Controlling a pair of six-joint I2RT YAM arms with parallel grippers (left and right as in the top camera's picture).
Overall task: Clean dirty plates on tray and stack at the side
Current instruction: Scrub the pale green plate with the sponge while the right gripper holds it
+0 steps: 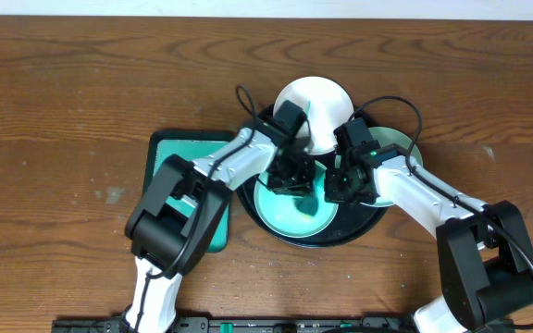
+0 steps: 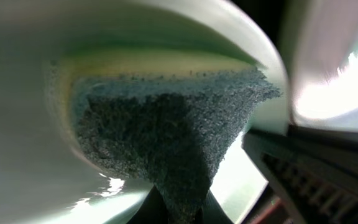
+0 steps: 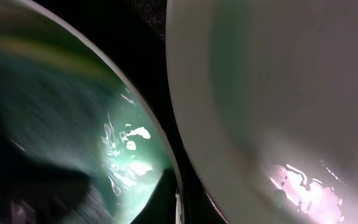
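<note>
Lying flat, face up on black tray (image 1: 354, 231): teal-smeared plate (image 1: 294, 211), round so no long axis, directly under L gripper (image 1: 290, 176). L gripper clamped on dark blue-grey sponge (image 2: 166, 137), pressed to plate's inner wall. R gripper (image 1: 339, 183) at same plate's rim, grip unclear. Beyond both grippers, white plate (image 1: 315, 100) at tray's far rim. Under R arm, pale-green plate (image 1: 405, 148). Left of L gripper, teal rect. tray (image 1: 169, 148). Below everything, brown wood table (image 1: 81, 83).
</note>
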